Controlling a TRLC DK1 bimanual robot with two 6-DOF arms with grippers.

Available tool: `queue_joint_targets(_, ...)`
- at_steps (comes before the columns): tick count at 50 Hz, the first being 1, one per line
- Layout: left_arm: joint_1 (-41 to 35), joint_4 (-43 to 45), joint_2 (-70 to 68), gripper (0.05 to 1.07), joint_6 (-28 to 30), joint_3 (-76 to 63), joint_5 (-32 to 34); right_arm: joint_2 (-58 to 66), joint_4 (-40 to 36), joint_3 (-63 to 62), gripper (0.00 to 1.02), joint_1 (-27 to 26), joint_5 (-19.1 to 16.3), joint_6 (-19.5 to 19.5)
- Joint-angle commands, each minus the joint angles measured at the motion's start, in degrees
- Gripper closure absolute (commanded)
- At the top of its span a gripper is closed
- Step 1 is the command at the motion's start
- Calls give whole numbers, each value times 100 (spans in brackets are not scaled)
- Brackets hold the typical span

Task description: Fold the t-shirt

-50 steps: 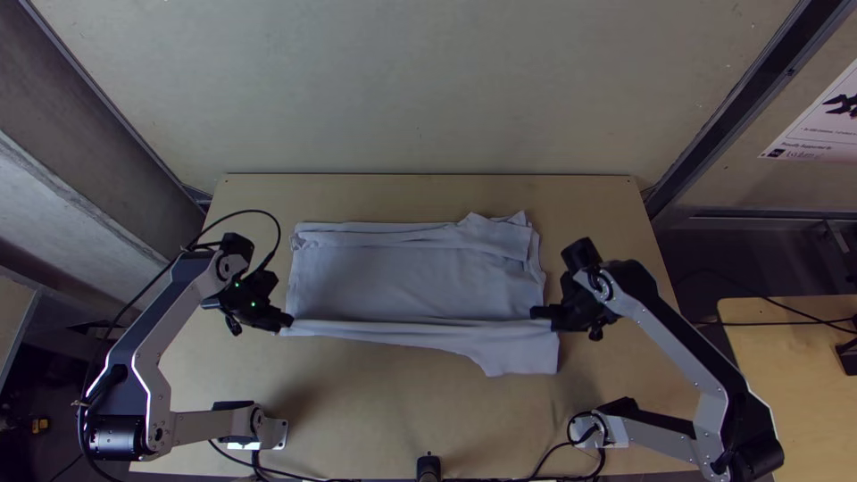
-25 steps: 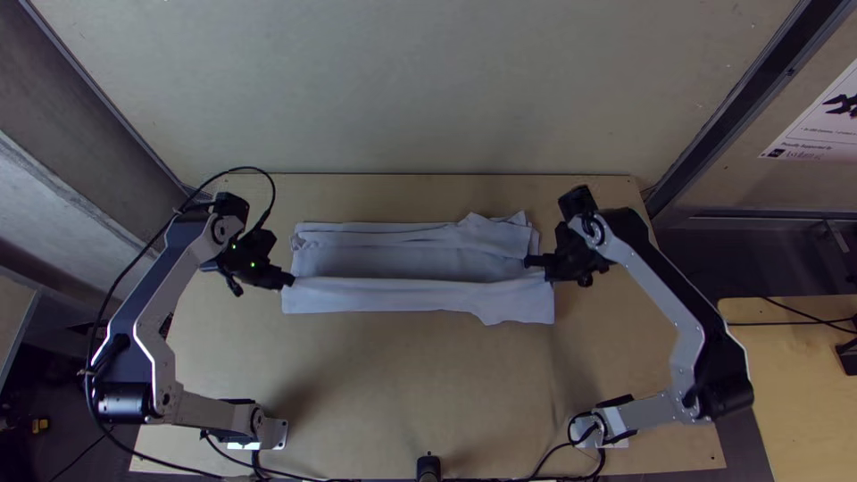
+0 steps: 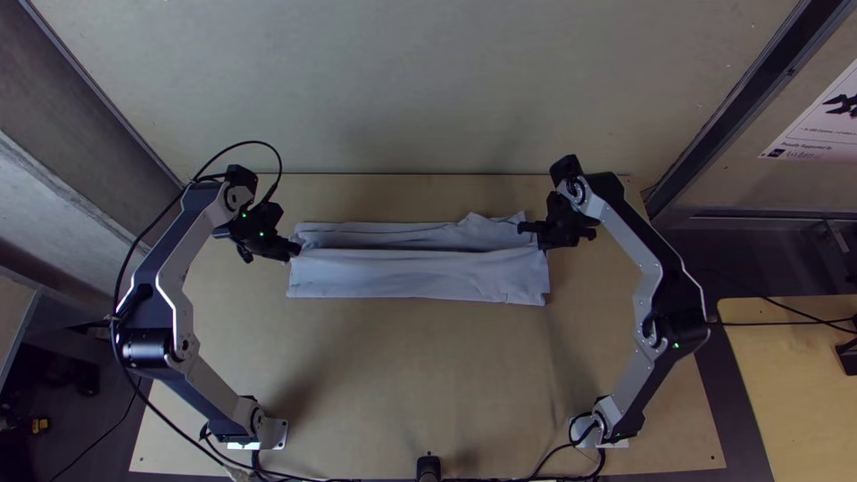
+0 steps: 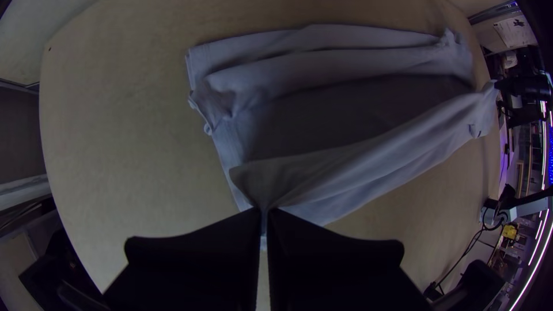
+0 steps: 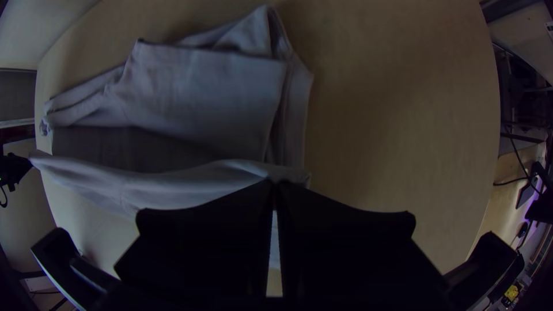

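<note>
At either end of the raised band, left hand [image 3: 295,252] and right hand [image 3: 523,228] grip the t-shirt [image 3: 420,275]

Beside one end of the cloth, the left hand is clenched on a gathered pinch of fabric. The right hand grasps the opposite end, its fingers pressed together over the cloth. Between them the near band [image 4: 368,152] stretches across, lifted, with a shadowed trough beyond it. Past the trough lies the far folded strip [image 4: 322,62], already doubled over and rumpled, its loose corner [image 5: 262,26] jutting out near the right hand's end. The whole shirt sits over the middle of the surface [image 3: 402,384], towards its far side.

The step looks like bringing the near band over to meet the far strip. The left pinch takes in little fabric, so a sharp pull could slip it free and drop that end crooked. If one hand got ahead of the other, the fold would land skewed. Carried too low, the band might catch the far strip and push it into a bunch. That jutting corner could end up poking out.
</note>
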Motion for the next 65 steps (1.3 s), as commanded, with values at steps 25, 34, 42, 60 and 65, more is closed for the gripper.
queue_joint_targets(25, -6, 144, 1661, 104, -264, 1477, 12, 1982, 4, 1742, 99, -238, 201, -135)
queue_joint_targets(34, -15, 346, 1740, 53, -448, 1284, 12, 2193, 153, 1768, 81, -282, 280, -170)
queue_joint_targets(42, 38, 443, 1582, 9, -694, 1196, 205, 1956, 145, 1804, 51, -370, 377, -205)
queue_joint_targets(60, 530, 408, 782, 9, -1011, 967, 1269, 488, -93, 1645, 13, -599, 377, -407)
queue_joint_targets(65, 732, 399, 659, 9, -1020, 730, 1612, 119, -137, 1628, 13, -678, 368, -425)
